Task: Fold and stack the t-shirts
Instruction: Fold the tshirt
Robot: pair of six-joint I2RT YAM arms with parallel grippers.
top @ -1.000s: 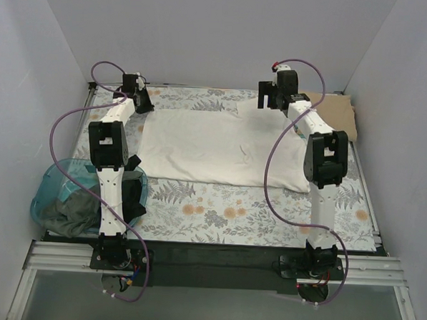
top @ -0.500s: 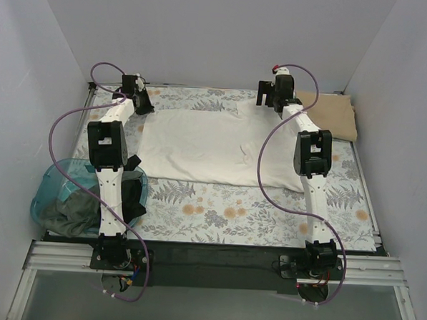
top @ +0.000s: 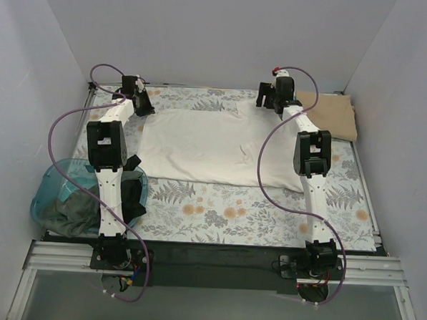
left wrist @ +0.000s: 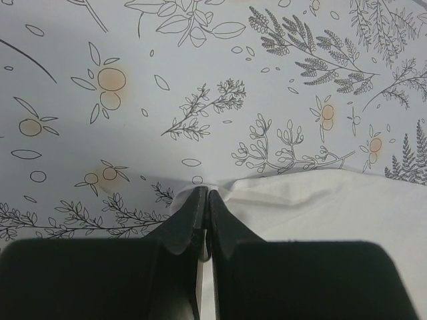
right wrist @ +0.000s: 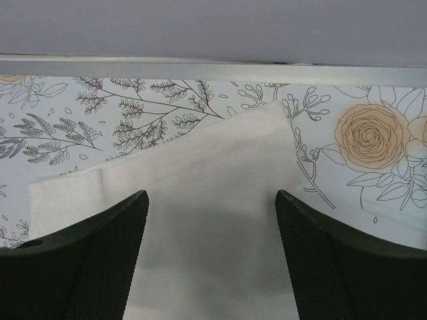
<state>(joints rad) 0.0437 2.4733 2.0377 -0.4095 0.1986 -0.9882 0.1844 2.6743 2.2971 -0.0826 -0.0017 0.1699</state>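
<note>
1. Two sets of jaws work the far edge of the cream-white t-shirt [top: 207, 142]. The left jaws are pressed together, pinching a thin sliver of its far-left corner. The right jaws are spread wide over its far-right corner and grip nothing.
2. Risk, left: the pinch takes only the very edge, so a pull may slip the cloth free.
3. Risk, right: jaws closing too high would catch one layer or none. One corner would then rise alone and skew the fold.
4. Risk, below: jaws pressed low may nip the floral covering [top: 218, 207] along with the shirt.
5. Cloth: soft, matte and thin. It lies as a rough rectangle mid-counter, with creases right of centre.
6. Covering: smooth, flat and printed.
7. Surroundings: the tan t-shirt [top: 338, 113] lies flat at the far-right corner. The dark t-shirts [top: 71, 213] are heaped in a translucent teal basket [top: 47, 187] at the near left.
</note>
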